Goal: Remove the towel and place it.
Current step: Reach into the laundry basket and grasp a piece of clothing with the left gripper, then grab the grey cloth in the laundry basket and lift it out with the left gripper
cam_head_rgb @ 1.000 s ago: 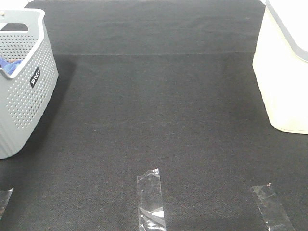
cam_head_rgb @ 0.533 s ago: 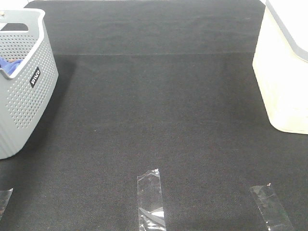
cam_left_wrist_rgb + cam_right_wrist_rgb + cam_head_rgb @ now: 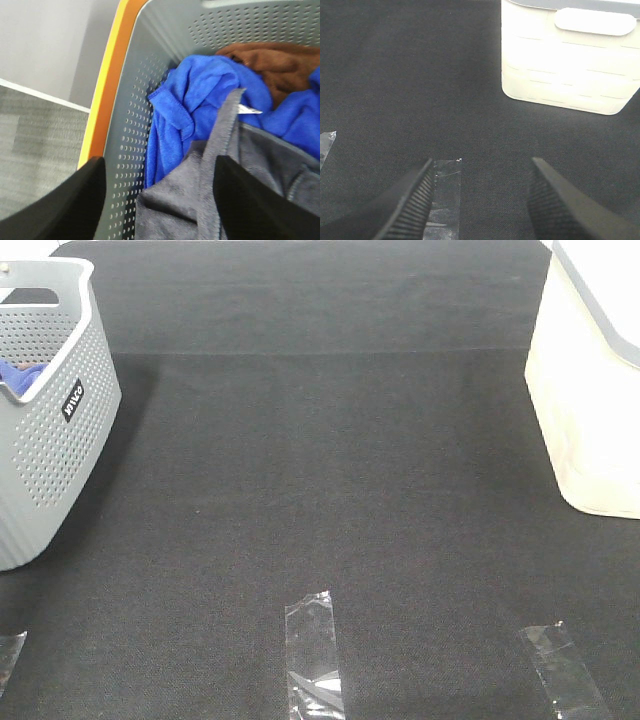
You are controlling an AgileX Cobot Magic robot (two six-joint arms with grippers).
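While the left end effector [image 3: 157,172] hangs open above it, the towel [image 3: 250,165] (in the basket [image 3: 150,50]) looks soft, limp; pinch its raised hem.

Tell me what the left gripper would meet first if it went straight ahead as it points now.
Most likely the grey towel, bunched in the basket ahead of the left gripper; the blue cloth lies beside it. Depth is unclear.

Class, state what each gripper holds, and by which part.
Nothing is held. The left gripper hangs open over the towel; the right gripper is open above the mat.
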